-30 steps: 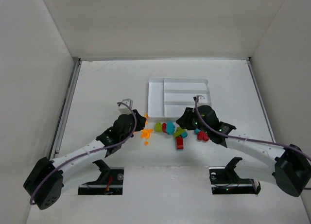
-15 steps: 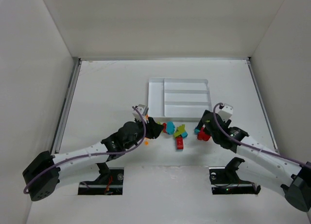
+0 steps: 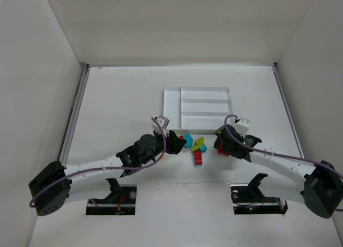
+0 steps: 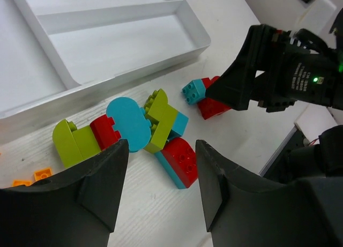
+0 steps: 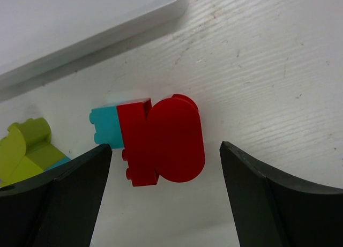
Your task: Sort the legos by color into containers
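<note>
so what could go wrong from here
1. The right fingers straddle red bricks that sit against a teal brick; closing may drag both colours.
2. The left fingers hang over a touching pile of lime, red and teal bricks; a grab could mix colours.
3. The left arm and right arm work close together and could bump.

**Top external view:** looks steeply down from above and behind the arm bases (image 3: 112, 196), far enough back to take in the whole white tabletop (image 3: 118, 97) and the white rectangular divided plastic tray (image 3: 172, 105). **Left wrist view:** close and oblique, facing the tray's near rim and a cluster of lime-green, teal and red plastic bricks (image 4: 144, 124); **right wrist view:** nearer still, almost straight down on a red rounded brick joined to a small teal one (image 5: 161, 140). All three views share that pair and the tray's near rim.
</note>
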Robot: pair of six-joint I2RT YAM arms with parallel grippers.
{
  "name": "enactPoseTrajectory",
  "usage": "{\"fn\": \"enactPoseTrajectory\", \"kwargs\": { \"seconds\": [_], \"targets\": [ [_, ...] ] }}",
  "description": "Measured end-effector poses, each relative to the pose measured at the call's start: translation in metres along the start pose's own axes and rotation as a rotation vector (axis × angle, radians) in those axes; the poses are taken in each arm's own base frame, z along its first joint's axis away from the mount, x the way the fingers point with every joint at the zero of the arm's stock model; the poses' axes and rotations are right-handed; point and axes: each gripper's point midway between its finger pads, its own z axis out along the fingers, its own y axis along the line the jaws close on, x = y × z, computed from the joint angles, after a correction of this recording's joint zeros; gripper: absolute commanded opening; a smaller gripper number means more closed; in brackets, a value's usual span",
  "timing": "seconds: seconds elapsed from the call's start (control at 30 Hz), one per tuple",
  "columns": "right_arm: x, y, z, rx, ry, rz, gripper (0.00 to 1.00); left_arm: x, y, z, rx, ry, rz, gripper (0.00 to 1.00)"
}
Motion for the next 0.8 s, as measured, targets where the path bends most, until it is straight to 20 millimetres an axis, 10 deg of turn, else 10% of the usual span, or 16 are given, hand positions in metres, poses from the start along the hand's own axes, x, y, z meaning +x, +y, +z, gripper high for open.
{"fn": "enactPoseTrajectory", "kwargs": {
  "seconds": [0.8],
  "targets": [
    [0.017, 0.025, 0.009, -0.012, 0.148, -0.142, 0.71, -0.043, 0.018, -0.005, -0.013, -0.104, -0.094, 0.63]
  ]
}}
